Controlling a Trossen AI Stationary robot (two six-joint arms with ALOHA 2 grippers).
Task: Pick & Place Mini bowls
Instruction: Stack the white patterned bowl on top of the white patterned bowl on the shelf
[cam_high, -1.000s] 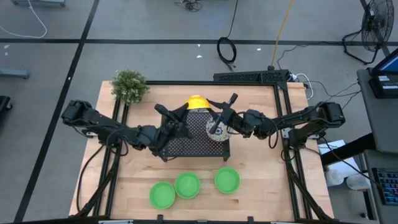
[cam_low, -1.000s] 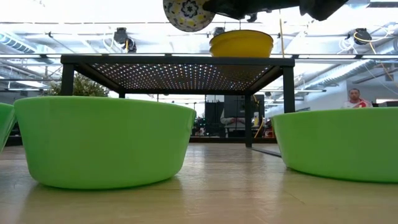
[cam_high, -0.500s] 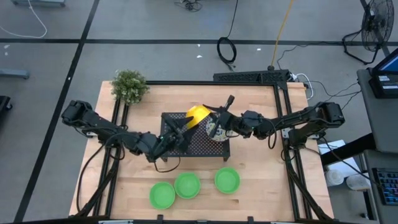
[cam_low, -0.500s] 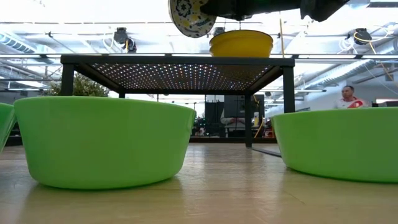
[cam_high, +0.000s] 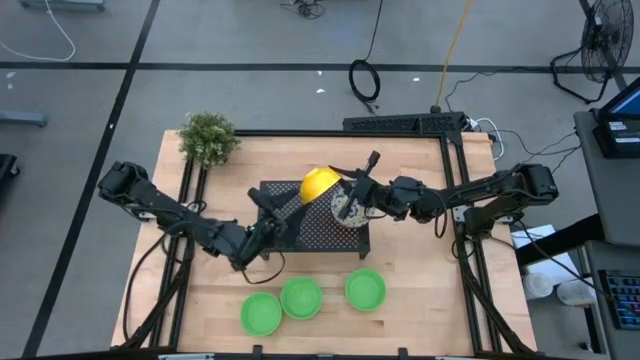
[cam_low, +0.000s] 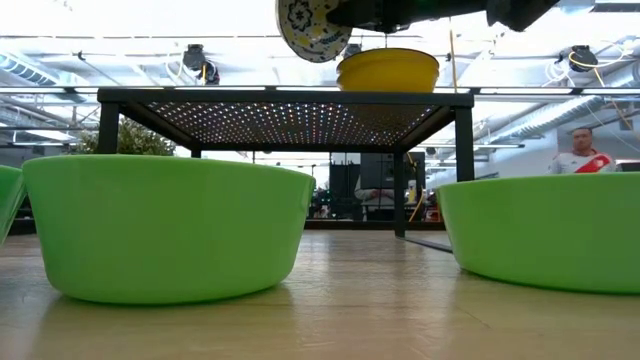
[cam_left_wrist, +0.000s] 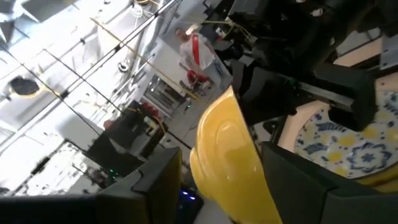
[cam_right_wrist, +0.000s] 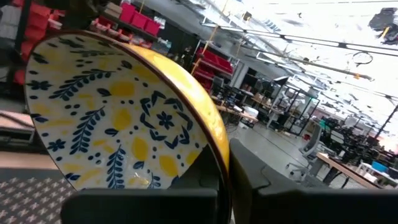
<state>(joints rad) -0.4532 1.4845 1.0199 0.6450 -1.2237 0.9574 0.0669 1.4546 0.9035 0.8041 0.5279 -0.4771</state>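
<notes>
From above, the right claw pinches a floral mini bowl over the black rack; the left claw is spread. The low view shows the yellow bowl resting on the rack, green bowls on the tabletop

I can read no words, brand names, numbers or signs anywhere in my views.
</notes>
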